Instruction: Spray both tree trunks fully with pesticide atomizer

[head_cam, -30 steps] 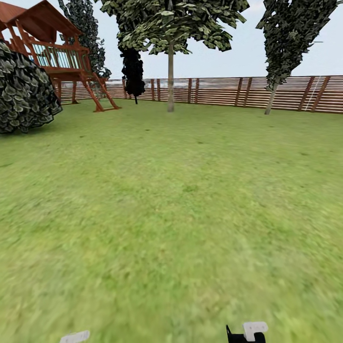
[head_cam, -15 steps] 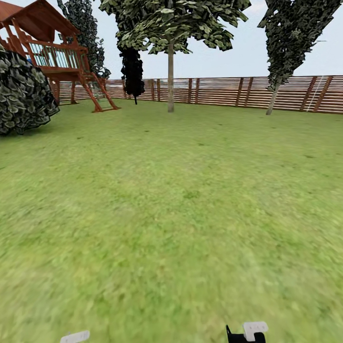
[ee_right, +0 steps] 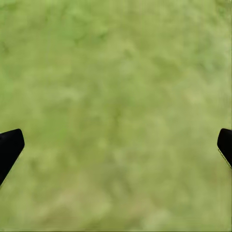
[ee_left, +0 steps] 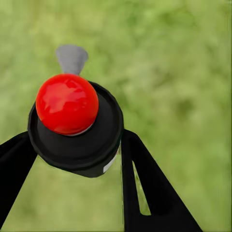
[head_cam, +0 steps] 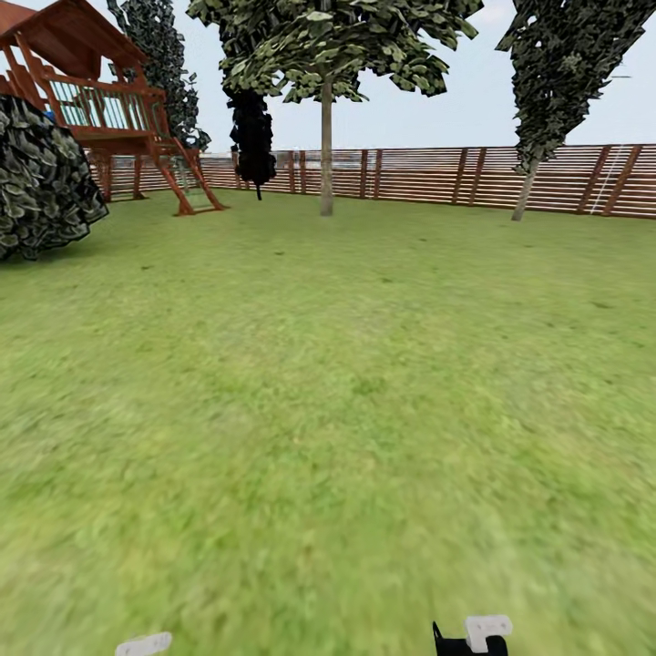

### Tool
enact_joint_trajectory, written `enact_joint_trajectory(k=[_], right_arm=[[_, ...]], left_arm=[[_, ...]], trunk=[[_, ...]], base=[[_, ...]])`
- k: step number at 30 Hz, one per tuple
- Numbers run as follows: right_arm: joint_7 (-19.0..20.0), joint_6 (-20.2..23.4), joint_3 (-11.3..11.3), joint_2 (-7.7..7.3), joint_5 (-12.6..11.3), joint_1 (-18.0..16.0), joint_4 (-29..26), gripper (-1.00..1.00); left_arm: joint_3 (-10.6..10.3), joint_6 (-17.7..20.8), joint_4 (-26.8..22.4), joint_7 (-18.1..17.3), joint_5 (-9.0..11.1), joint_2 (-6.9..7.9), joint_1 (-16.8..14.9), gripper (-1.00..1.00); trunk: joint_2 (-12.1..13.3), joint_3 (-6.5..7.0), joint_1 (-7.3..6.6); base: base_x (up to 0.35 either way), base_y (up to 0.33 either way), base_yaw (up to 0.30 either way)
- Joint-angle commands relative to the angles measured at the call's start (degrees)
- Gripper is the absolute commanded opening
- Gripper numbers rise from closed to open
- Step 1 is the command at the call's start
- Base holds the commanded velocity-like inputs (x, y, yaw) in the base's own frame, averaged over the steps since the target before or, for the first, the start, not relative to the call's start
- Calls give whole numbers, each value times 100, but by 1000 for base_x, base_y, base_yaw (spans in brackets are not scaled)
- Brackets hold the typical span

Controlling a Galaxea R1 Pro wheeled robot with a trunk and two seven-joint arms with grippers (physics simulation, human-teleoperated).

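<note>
Left hand [ee_left: 72, 159] grasps the atomizer [ee_left: 75, 128], one finger on each side of its black body. Its long axis runs toward the camera, red cap [ee_left: 66, 103] nearest, grey nozzle [ee_left: 71, 58] projecting sideways over the lawn [head_cam: 328, 410]. No legible label. Right hand [ee_right: 116, 145] is released, fingers spread wide. Four trees [head_cam: 326, 146] [head_cam: 527, 187] stand at the lawn's far edge, by the fence [head_cam: 419, 173].

Head view moved slightly forward: playset [head_cam: 100, 100] and bush [head_cam: 41, 178] slid left, leaning tree [head_cam: 527, 187] slid right. Scene objects themselves didn't move.
</note>
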Motion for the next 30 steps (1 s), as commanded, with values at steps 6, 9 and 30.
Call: enact_joint_trajectory(k=[6, 9, 30], right_arm=[[3, 0, 0, 0, 0, 0, 0, 100], [2, 0, 0, 0, 0, 0, 4, 100], [0, 0, 0, 0, 0, 0, 4, 100]], left_arm=[[1, 0, 0, 3, 0, 0, 0, -100], [1, 0, 0, 5, 0, 0, 0, -100], [1, 0, 0, 5, 0, 6, 0, -100]], trunk=[[0, 0, 0], [0, 0, 0], [0, 0, 0]], base=[[339, 0, 0], [339, 0, 0], [339, 0, 0]])
